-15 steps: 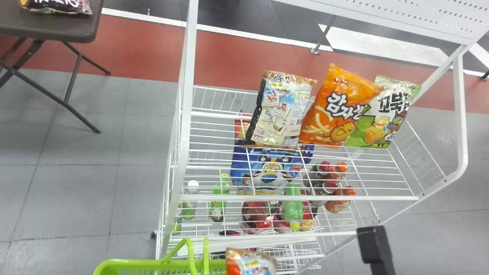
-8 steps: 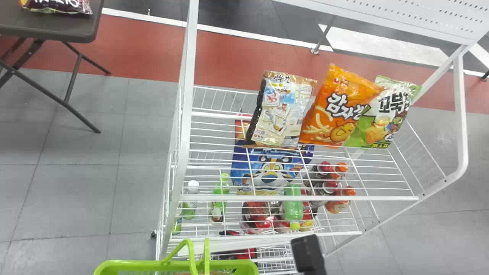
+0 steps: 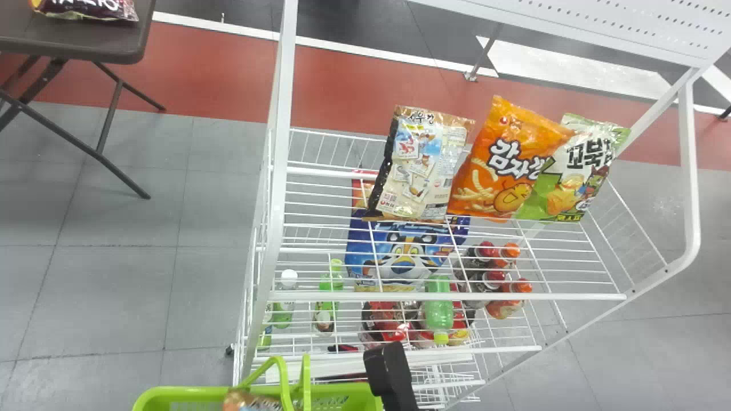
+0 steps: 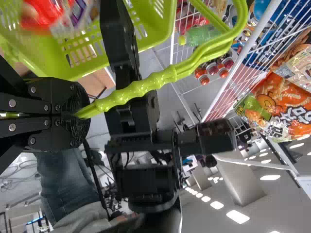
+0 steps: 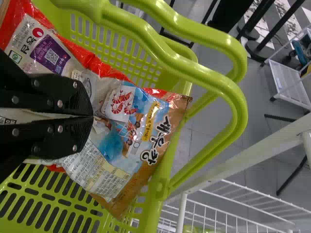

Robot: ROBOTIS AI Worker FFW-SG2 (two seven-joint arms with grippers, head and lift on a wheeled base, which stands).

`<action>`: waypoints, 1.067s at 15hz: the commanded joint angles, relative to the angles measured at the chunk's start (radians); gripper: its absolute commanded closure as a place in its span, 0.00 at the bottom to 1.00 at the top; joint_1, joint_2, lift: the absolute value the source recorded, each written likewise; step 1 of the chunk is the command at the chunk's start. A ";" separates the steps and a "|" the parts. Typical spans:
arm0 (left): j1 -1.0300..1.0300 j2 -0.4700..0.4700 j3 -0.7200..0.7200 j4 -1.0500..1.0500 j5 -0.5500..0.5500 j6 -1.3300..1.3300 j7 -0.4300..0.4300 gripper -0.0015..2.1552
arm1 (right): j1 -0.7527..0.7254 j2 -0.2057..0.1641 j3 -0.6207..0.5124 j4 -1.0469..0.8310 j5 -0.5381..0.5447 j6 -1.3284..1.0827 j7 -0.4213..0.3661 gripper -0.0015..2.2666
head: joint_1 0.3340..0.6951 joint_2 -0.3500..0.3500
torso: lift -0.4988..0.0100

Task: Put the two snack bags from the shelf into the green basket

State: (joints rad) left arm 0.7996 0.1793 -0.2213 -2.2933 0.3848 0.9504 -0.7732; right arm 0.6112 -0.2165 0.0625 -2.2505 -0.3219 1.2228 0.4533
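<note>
Right hand point(image 5: 93, 116) is pinching a snack bag point(image 5: 131, 133), probably light, squashy, easiest by its edge point(image 5: 176, 108); left hand point(image 4: 86, 114) is holding the handle point(image 4: 136, 91).

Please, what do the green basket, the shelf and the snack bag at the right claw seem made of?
Green basket: likely glossy moulded plastic, from its slotted wall. Shelf: probably metal wire, smooth white coating, as thin straight bars suggest. Snack bag: shiny plastic film, perhaps foil-lined; wrinkles catch light.
</note>
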 commanded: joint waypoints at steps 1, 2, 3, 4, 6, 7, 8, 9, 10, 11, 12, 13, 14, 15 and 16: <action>0.001 0.000 0.005 0.000 0.000 0.000 -0.001 0.91 | 0.028 -0.012 -0.027 -0.066 0.014 0.007 0.001 0.00 | 1.00 0.00 | 0.96; 0.000 0.000 0.005 0.000 0.000 0.000 -0.003 0.92 | 0.050 -0.011 -0.049 -0.109 0.035 0.007 -0.001 0.02 | 1.00 0.00 | 0.96; 0.000 0.000 0.005 0.002 0.000 0.000 -0.003 0.92 | 0.073 -0.009 -0.082 -0.158 0.038 0.004 -0.005 0.03 | 1.00 0.00 | 0.96; -0.003 -0.001 0.005 0.005 0.000 0.000 -0.003 0.92 | 0.091 0.000 -0.127 -0.199 0.037 -0.024 -0.012 0.03 | 1.00 0.00 | 0.96; -0.008 -0.001 0.000 0.009 0.000 0.000 -0.003 0.92 | 0.099 0.037 -0.224 -0.238 0.014 -0.122 -0.012 0.03 | 1.00 0.00 | 0.96; -0.008 -0.001 0.002 0.011 0.000 0.000 -0.003 0.92 | 0.094 0.046 -0.267 -0.242 -0.008 -0.202 -0.013 0.02 | 1.00 0.00 | 0.96; -0.008 -0.001 0.002 0.011 0.000 0.000 -0.003 0.92 | 0.082 0.051 -0.293 -0.242 -0.023 -0.269 -0.019 0.02 | 1.00 0.00 | 0.96; -0.008 -0.001 0.000 0.009 0.000 0.000 -0.003 0.92 | 0.065 0.065 -0.313 -0.241 -0.025 -0.328 -0.030 0.02 | 1.00 0.00 | 0.96; -0.007 -0.001 0.000 0.008 0.000 0.000 -0.003 0.92 | 0.047 0.071 -0.319 -0.232 -0.019 -0.404 -0.050 0.02 | 1.00 0.00 | 0.96; -0.007 -0.001 0.000 0.008 0.000 0.000 -0.005 0.92 | 0.036 0.071 -0.319 -0.215 -0.014 -0.493 -0.067 0.03 | 1.00 0.00 | 0.96; -0.005 -0.001 0.000 0.008 0.000 0.000 -0.005 0.92 | 0.022 0.072 -0.319 -0.193 -0.005 -0.576 -0.082 0.03 | 1.00 0.00 | 0.96; -0.005 -0.001 0.000 0.008 0.000 0.000 -0.003 0.92 | 0.002 0.078 -0.317 -0.162 0.006 -0.653 -0.105 0.04 | 1.00 0.00 | 0.96; -0.005 -0.001 -0.001 0.008 0.000 0.000 -0.003 0.92 | -0.018 0.080 -0.316 -0.138 0.021 -0.693 -0.128 0.04 | 1.00 0.00 | 0.96; -0.005 -0.001 0.000 0.008 0.000 0.000 0.000 0.92 | -0.047 0.081 -0.316 -0.092 0.027 -0.766 -0.133 0.04 | 1.00 0.00 | 0.96; -0.005 -0.001 -0.001 0.008 0.000 0.000 0.000 0.92 | -0.076 0.086 -0.316 -0.032 0.037 -0.868 -0.133 0.04 | 1.00 0.00 | 0.96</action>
State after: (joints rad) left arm 0.7946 0.1779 -0.2221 -2.2857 0.3850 0.9504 -0.7734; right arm 0.5754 -0.1356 -0.2536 -2.3549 -0.2988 0.4773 0.3200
